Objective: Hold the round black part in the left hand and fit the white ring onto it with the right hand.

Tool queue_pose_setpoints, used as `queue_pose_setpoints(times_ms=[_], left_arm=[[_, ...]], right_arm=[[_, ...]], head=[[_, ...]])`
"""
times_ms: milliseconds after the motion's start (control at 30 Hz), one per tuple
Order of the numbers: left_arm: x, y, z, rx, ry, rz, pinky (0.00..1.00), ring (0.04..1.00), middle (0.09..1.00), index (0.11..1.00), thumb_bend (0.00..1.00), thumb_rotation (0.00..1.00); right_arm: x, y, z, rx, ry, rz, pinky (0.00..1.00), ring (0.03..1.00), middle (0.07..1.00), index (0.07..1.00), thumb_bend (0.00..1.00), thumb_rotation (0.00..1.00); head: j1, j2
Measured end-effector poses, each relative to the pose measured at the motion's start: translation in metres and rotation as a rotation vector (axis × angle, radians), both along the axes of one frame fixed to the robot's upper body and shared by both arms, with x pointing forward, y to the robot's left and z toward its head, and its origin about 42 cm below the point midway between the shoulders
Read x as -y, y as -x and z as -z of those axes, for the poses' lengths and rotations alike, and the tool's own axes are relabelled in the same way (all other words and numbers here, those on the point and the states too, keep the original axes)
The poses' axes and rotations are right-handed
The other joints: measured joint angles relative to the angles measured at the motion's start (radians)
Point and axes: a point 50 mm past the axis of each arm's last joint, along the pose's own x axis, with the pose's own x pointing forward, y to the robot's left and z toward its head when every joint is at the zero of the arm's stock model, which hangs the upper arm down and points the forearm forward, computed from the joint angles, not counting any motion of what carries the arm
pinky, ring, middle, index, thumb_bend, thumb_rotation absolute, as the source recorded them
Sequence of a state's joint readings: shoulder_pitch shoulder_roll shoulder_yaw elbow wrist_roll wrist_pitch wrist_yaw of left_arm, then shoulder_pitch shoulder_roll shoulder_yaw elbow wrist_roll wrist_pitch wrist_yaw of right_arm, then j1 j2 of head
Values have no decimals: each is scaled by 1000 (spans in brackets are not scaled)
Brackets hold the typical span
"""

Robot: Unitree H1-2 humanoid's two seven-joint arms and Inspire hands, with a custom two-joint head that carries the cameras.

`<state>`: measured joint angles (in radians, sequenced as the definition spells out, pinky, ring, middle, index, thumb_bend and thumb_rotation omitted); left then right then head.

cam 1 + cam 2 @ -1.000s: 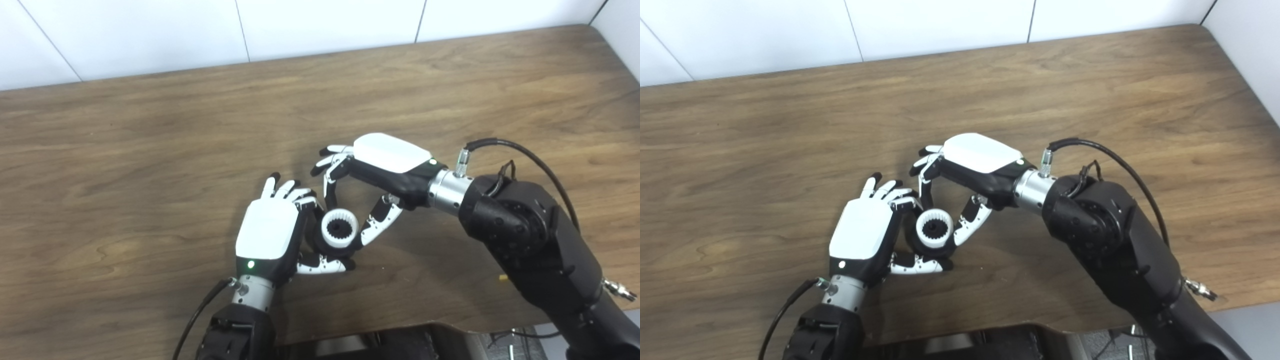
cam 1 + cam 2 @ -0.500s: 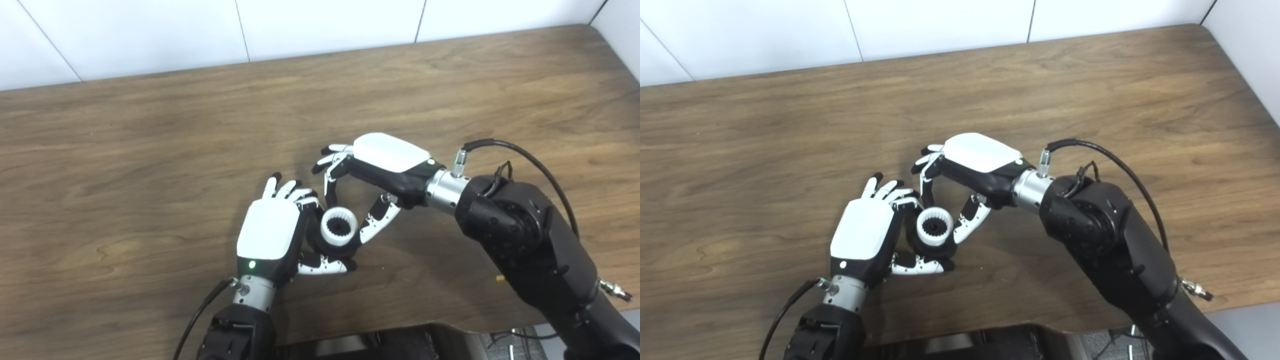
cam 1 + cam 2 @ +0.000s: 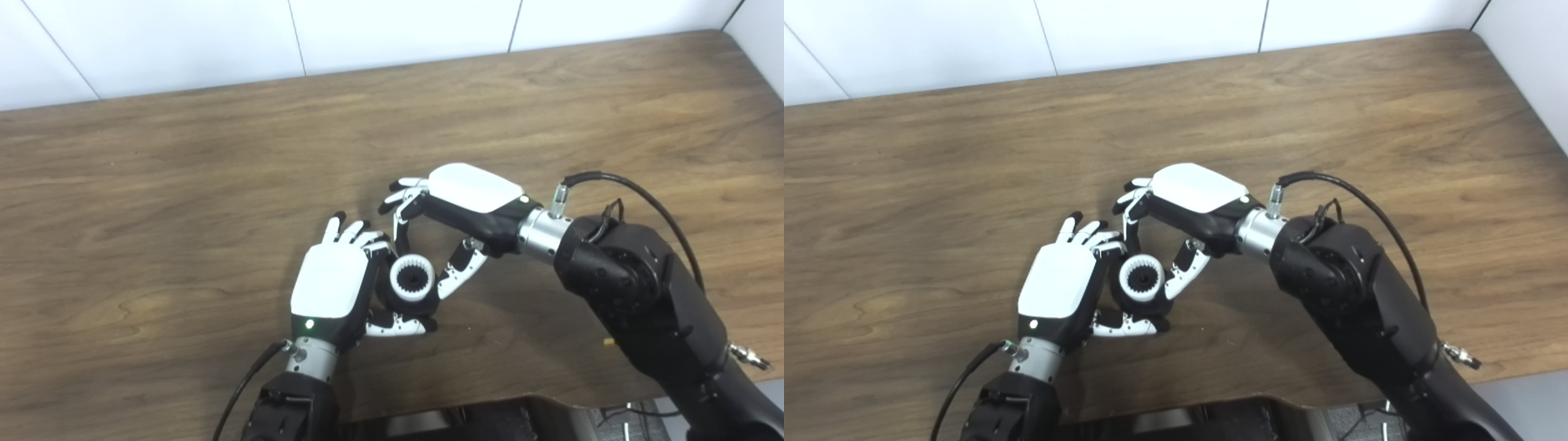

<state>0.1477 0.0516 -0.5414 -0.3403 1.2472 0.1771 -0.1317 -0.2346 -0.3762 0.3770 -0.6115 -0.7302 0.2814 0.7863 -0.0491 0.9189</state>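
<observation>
My left hand [image 3: 334,288] is closed around the round black part [image 3: 392,300], low over the table [image 3: 153,202]. The white ring [image 3: 412,278] sits on top of it, pinched between the fingers of my right hand [image 3: 456,211]. If I press while the ring is tilted, I think it can jam or slip away.

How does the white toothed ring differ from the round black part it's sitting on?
The white toothed ring is pale and on top, with teeth showing inside; the round black part is dark, wider and below, mostly hidden. The left hand cradles the black part; the right hand pinches the ring. Both are round.
</observation>
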Motion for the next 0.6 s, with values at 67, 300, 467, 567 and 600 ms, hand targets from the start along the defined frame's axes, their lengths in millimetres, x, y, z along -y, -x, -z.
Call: queue_pose_setpoints(times_ms=[67, 300, 467, 567, 600], left_arm=[[0, 0, 0, 1, -1, 0, 1000, 892, 777, 486, 516, 60], [0, 0, 0, 3, -3, 0, 1000, 888, 778, 486, 516, 60], [1, 0, 0, 4, -3, 1, 1000, 890, 778, 485, 516, 59], [1, 0, -1, 4, -3, 1, 1000, 891, 779, 486, 516, 60], [1, 0, -1, 4, -4, 2, 1000, 892, 780, 486, 516, 60]], right_arm=[[0, 0, 0, 0, 0, 0, 852, 939, 844, 483, 525, 133], [0, 0, 0, 1, 1, -2, 848, 939, 842, 483, 524, 133], [1, 0, 1, -1, 3, 1, 851, 940, 843, 483, 524, 132], [2, -1, 1, -4, 6, 2, 848, 941, 843, 483, 524, 133], [2, -1, 2, -4, 7, 2, 848, 941, 843, 483, 524, 133]], head=[[0, 0], [0, 2], [0, 2], [0, 0], [0, 0]])
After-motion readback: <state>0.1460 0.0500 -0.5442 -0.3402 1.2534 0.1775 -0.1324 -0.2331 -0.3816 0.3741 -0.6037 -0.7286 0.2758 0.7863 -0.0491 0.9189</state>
